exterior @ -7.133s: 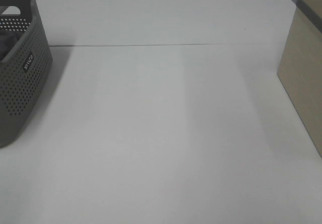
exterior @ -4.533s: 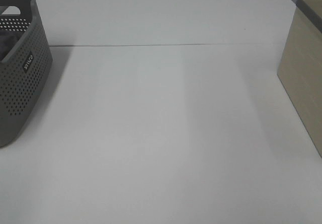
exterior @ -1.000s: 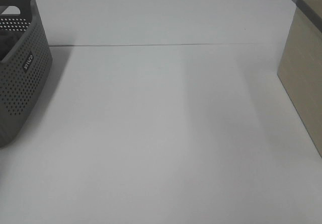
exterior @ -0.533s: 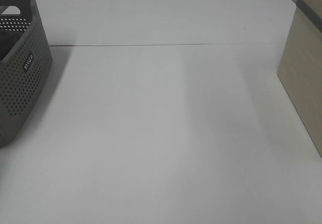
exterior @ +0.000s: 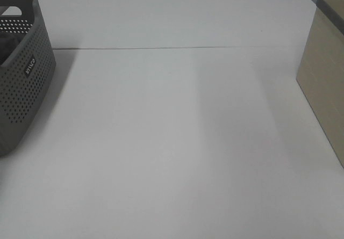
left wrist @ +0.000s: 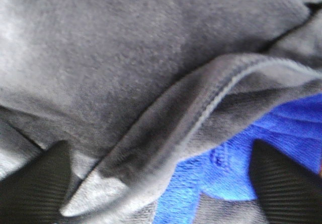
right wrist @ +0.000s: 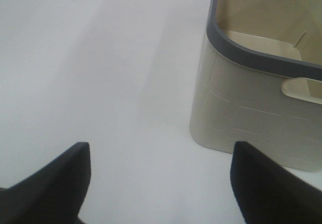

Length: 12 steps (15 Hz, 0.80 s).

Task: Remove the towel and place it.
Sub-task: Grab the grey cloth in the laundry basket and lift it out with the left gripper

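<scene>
I am straddling the towel (left wrist: 126, 58) with the left gripper (left wrist: 158, 183), jaws apart; right gripper (right wrist: 161, 183) is hanging open. Next: pinching, avoiding blue cloth (left wrist: 282, 123).

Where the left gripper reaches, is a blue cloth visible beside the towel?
Yes, the left wrist view shows a bright blue cloth peeking out beneath the hem of the dark grey towel.

Charcoal towel (left wrist: 126, 58) — blue cloth (left wrist: 271, 128), perforated grey basket (exterior: 21, 88)

white table (exterior: 172, 142), grey basket (exterior: 21, 88) L, beige bin (exterior: 322, 83) R
</scene>
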Available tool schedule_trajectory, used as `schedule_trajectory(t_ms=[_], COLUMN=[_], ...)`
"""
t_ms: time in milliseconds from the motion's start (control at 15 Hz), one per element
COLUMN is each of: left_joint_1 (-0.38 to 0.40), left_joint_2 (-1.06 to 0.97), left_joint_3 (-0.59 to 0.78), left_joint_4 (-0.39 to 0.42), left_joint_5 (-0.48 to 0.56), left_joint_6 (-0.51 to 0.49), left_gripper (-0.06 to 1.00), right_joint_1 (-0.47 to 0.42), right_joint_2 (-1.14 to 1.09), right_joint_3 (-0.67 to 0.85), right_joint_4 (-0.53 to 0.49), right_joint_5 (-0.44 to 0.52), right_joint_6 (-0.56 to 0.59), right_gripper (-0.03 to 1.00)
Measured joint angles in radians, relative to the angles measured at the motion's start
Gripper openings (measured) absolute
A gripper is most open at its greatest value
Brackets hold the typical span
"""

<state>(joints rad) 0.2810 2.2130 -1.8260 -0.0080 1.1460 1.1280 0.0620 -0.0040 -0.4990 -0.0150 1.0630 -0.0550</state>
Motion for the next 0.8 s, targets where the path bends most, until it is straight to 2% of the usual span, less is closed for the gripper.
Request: schedule_trajectory(t_ms=[267,333,533,800], left_joint_1=[0.0,0.0,0.0,-0.001], left_joint_2=[0.0,0.0,0.0,-0.002], left_joint_3=[0.0,0.0,0.0,-0.005], left_joint_4=[0.008,0.008,0.008,0.008], left_joint_5=[0.003,0.004,0.003,0.006], left_joint_6=[-0.002,-0.002,-0.043,-0.276], left_gripper=[0.1,0.0,0.0,0.0], right_joint_1=[0.0,0.0,0.0,0.0], right_joint_2=[0.0,0.0,0.0,0.0], right_joint_3=[0.0,0.0,0.0,0.0], right_joint_4=[0.0,0.0,0.0,0.0], right_joint_5=[0.0,0.0,0.0,0.0], right_joint_6=[0.0,0.0,0.0,0.0], right_gripper=[0.75,0.75,0.75,0.75])
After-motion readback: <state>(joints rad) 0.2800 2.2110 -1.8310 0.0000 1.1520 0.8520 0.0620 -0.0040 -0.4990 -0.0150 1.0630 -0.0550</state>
